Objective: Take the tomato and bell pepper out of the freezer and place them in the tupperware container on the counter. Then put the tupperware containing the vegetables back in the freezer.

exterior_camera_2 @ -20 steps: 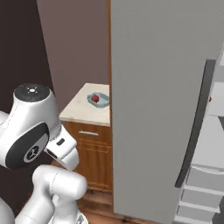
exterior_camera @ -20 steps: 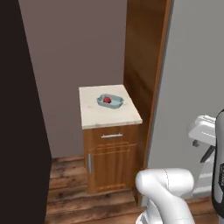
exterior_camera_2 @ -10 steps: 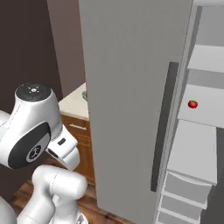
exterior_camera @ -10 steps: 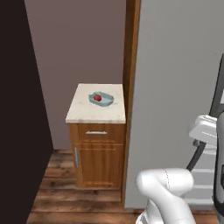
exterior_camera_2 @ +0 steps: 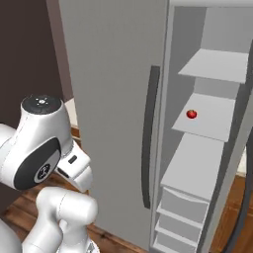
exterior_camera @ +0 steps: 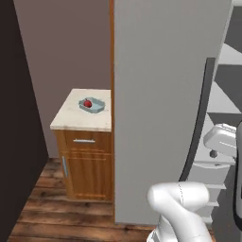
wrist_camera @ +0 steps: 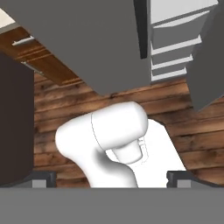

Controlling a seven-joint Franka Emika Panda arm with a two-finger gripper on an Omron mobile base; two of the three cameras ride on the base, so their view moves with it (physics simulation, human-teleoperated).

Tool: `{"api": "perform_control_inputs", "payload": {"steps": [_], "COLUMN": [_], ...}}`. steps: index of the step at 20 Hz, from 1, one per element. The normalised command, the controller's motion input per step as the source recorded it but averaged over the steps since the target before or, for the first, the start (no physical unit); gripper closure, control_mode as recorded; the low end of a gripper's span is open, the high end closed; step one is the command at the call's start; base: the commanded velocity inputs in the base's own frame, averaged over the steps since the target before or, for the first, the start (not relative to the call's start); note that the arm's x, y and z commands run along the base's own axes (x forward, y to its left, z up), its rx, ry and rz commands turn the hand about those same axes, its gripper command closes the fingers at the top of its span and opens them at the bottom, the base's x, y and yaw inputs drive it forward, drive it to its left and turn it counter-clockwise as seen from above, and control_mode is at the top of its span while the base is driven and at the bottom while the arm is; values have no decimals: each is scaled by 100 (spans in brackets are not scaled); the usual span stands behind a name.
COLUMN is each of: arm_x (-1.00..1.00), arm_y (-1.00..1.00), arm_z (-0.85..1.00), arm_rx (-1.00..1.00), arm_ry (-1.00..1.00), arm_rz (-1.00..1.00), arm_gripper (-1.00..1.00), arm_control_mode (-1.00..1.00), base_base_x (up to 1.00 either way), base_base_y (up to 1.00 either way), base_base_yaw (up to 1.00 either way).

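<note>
View: the base has turned right over the last second, so the whole picture has slid. The things themselves have not moved.
Freezer (exterior_camera_2: 113,113): its door (exterior_camera: 160,94) stands open. The pale shelves (exterior_camera_2: 207,116) inside, barely in sight a second ago, now show on the right of the right base view.
Red piece on the shelf (exterior_camera_2: 191,114): lies alone on the middle shelf, near its left edge. It is too small to tell whether it is the tomato or the pepper.
Tray (exterior_camera: 92,105): sits on the counter (exterior_camera: 80,120), far left of the door, near the back.
Red piece in the tray (exterior_camera: 87,103): already rests inside it, so one vegetable looks delivered.
Gripper (wrist_camera: 112,178): fingers spread wide, pinching nothing, pointing down at the wooden floor (wrist_camera: 57,105), well apart from the shelves.
Meaning: the robot now faces the freezer, probably to fetch the second vegetable.
Next need: raise and extend the arm to the middle shelf.
Left to do: second vegetable into the tray, then the tray into the freezer.
</note>
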Motion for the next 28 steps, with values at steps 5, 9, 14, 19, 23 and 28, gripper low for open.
{"api": "perform_control_inputs", "payload": {"steps": [5, 9, 14, 19, 23, 28], "arm_x": [0, 0, 0, 0, 0, 0], "arm_y": [0, 0, 0, 0, 0, 0], "arm_z": [0, 0, 0, 0, 0, 0], "arm_rx": [0, 0, 0, 0, 0, 0], "arm_ry": [0, 0, 0, 0, 0, 0], "arm_rz": [0, 0, 0, 0, 0, 0], "arm_gripper": [-100, -100, -100, -100, -100, -100], "arm_control_mode": [100, 100, 100, 100, 100, 100], "base_base_x": [2, 10, 6, 14, 38, 63], "base_base_y": [-39, -31, -43, -47, -23, -12], "base_base_yaw": [0, 0, -9, -14, -20, -23]}}
